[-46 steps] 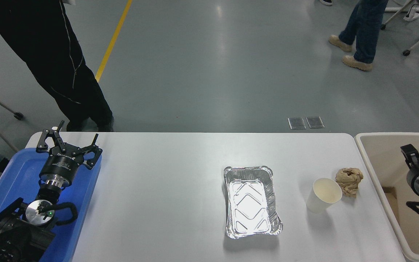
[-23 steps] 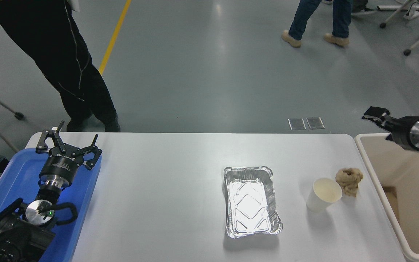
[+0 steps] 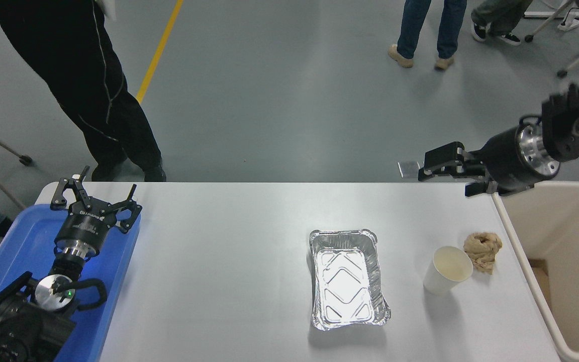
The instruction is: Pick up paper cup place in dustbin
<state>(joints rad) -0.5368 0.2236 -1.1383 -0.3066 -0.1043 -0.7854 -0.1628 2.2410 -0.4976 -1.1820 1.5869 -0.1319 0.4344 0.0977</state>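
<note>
The white paper cup (image 3: 448, 270) stands upright on the white table, right of centre, its cream inside showing. The beige dustbin (image 3: 519, 251) stands at the table's right end. My right gripper (image 3: 448, 176) hangs in the air above the table's far right edge, beyond the cup and well apart from it. It points left, open and empty. My left gripper (image 3: 94, 200) is parked at the lower left over the blue tray, open and empty.
A tan paper wad (image 3: 481, 249) lies just right of the cup, between it and the bin. A silver foil tray (image 3: 346, 277) sits left of the cup. A blue plastic tray (image 3: 13, 251) is at the left. People stand on the floor beyond the table.
My right arm has risen out of the dustbin and swung left, now over the table's far right edge. The cup has not moved. People beyond the table have walked.
</note>
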